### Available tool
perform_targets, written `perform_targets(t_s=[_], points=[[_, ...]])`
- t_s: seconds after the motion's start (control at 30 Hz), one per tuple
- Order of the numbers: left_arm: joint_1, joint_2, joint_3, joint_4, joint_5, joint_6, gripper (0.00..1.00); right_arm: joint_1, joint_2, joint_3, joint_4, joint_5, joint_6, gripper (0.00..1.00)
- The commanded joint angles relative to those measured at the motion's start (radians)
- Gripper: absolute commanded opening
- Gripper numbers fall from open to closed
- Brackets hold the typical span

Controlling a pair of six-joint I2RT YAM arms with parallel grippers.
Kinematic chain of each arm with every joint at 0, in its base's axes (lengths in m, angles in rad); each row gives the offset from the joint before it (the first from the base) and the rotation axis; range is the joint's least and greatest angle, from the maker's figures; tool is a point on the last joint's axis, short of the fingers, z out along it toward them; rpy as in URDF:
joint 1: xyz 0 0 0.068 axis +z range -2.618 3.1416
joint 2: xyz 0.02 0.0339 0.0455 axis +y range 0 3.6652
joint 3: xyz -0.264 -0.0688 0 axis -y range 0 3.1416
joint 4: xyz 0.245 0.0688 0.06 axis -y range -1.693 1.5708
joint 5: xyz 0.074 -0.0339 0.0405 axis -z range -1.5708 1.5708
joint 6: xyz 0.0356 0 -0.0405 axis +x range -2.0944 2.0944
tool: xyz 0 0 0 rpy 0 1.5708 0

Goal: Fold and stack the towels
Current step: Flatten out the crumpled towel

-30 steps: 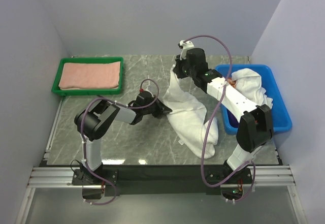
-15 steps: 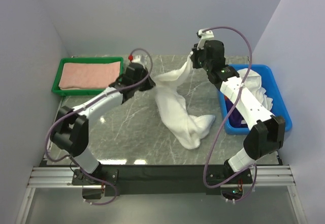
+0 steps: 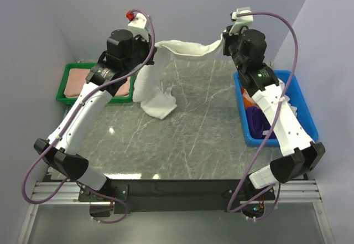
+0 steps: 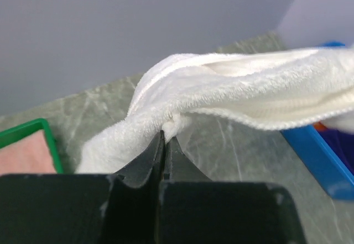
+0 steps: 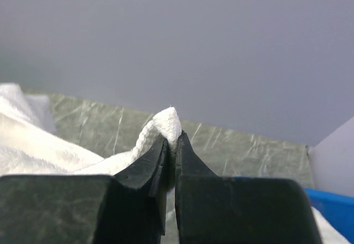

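A white towel (image 3: 188,47) is stretched in the air along the back of the table, held at two points. My left gripper (image 3: 150,49) is shut on its left end (image 4: 166,123). My right gripper (image 3: 227,39) is shut on a corner (image 5: 169,121) at its right end. Below the left gripper the rest of the towel hangs down, and its bunched lower end (image 3: 159,107) rests on the table. A salmon-pink towel (image 3: 74,83) lies flat in the green tray (image 3: 63,97). A purple towel (image 3: 256,119) and an orange one (image 4: 319,126) lie in the blue bin (image 3: 307,130).
The grey marble table (image 3: 204,139) is walled on three sides. The tray sits at the back left under the left arm. The bin stands along the right edge, partly covered by the right arm.
Both arms have risen and spread apart toward the back wall. They have lifted the white towel from a heap at the table's middle until it spans between them.
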Motion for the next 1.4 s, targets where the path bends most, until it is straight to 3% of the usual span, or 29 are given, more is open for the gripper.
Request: perform_targets(t_s=[0.0,0.07,0.17,0.2,0.3,0.4,0.43,0.57,0.67,0.8,1.0,1.1,1.37], points=[[0.006,0.001,0.058,-0.136,0.288,0.043,0.00,-0.011,-0.070,0.023,0.016,0.053,-0.022,0.00],[0.005,0.001,0.059,-0.207,0.447,0.051,0.00,-0.012,-0.095,0.002,0.024,0.060,-0.024,0.00],[0.006,-0.031,0.052,-0.253,0.572,0.063,0.00,-0.019,-0.113,-0.003,0.012,0.063,-0.028,0.00],[0.006,-0.040,0.050,-0.276,0.689,0.077,0.00,-0.020,-0.121,-0.004,0.007,0.060,-0.028,0.00],[0.005,-0.084,0.012,-0.263,0.819,0.111,0.00,-0.020,-0.132,-0.023,0.015,0.034,-0.025,0.00],[0.020,-0.120,-0.037,-0.238,0.611,0.091,0.00,-0.020,-0.132,-0.035,0.016,0.023,-0.016,0.00],[0.031,-0.117,-0.034,-0.247,0.433,0.080,0.00,-0.020,-0.126,-0.041,0.013,0.026,-0.016,0.00],[0.063,-0.045,0.071,-0.310,-0.011,0.037,0.00,-0.022,-0.118,-0.043,0.007,0.050,-0.024,0.00],[0.066,-0.003,0.205,-0.332,-0.144,0.057,0.00,-0.023,-0.129,-0.021,0.013,0.050,-0.034,0.00],[0.066,0.034,0.407,-0.287,-0.179,0.088,0.00,-0.023,-0.130,0.066,0.027,0.030,-0.053,0.00],[0.066,-0.077,0.354,0.037,-0.111,0.138,0.00,-0.023,-0.162,0.158,0.087,-0.020,-0.070,0.00],[0.065,-0.124,0.364,0.119,-0.043,0.186,0.00,-0.023,-0.208,0.166,0.159,-0.057,-0.076,0.00],[0.065,-0.253,0.377,0.161,0.150,0.246,0.00,-0.023,-0.325,0.223,0.181,-0.222,-0.059,0.00]])
